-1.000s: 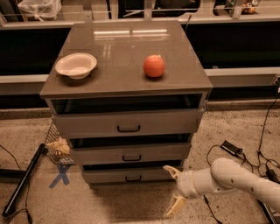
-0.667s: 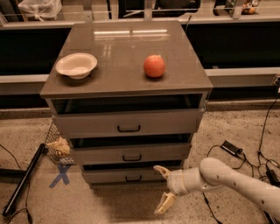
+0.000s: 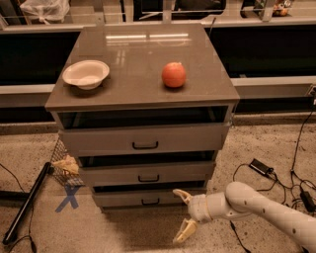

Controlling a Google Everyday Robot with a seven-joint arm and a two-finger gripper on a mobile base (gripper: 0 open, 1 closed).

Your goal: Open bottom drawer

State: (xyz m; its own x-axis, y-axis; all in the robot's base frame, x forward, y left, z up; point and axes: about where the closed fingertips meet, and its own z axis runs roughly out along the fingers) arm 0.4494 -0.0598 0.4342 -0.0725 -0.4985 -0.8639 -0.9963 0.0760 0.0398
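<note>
Two fingers (image 3: 185,231) of the gripper (image 3: 181,213) gape empty, at four o'clock from the bottom drawer (image 3: 113,199) handle (image 3: 150,201); closing early would miss that small bar.

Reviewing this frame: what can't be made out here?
- Bottom drawer interior: camera view, hidden under the middle drawer; only a dark gap shows.
- Arm behind the open gripper, low right of the drawers: cut off by the right edge.
- Plastic bag: cut by the top edge.
</note>
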